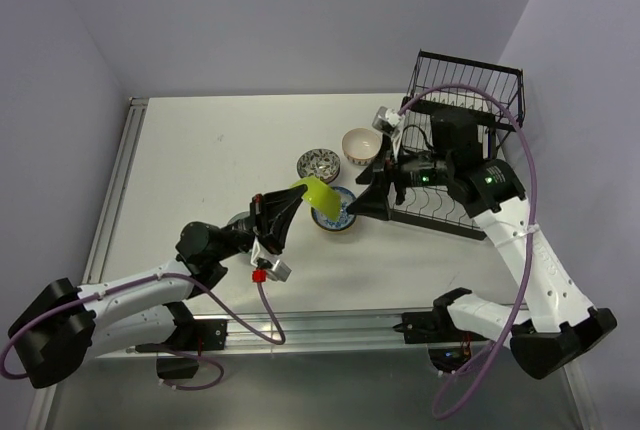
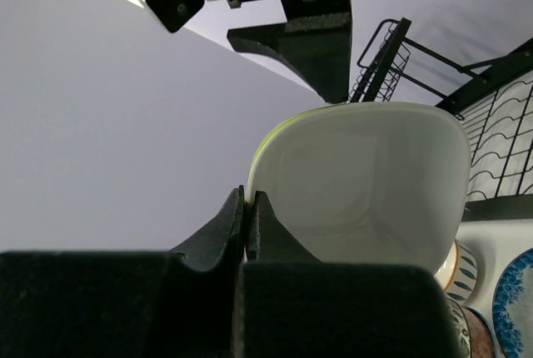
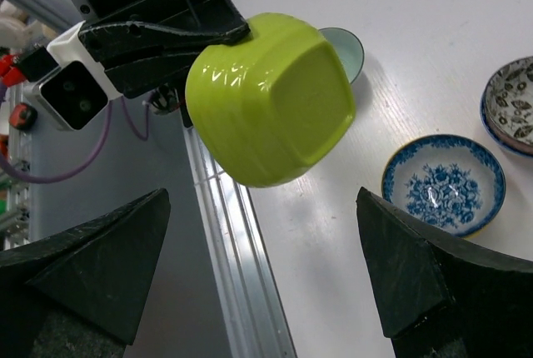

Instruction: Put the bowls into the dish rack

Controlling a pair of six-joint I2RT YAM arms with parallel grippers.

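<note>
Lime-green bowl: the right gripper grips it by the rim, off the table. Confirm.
Wrong: the left gripper grips the lime-green bowl by its rim, off the table. The right wrist view shows the right gripper open, the bowl apart from its fingers.

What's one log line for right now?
left gripper: shut on lime bowl, raised | right gripper: open, facing it | dish rack: bowl not in yet
</note>
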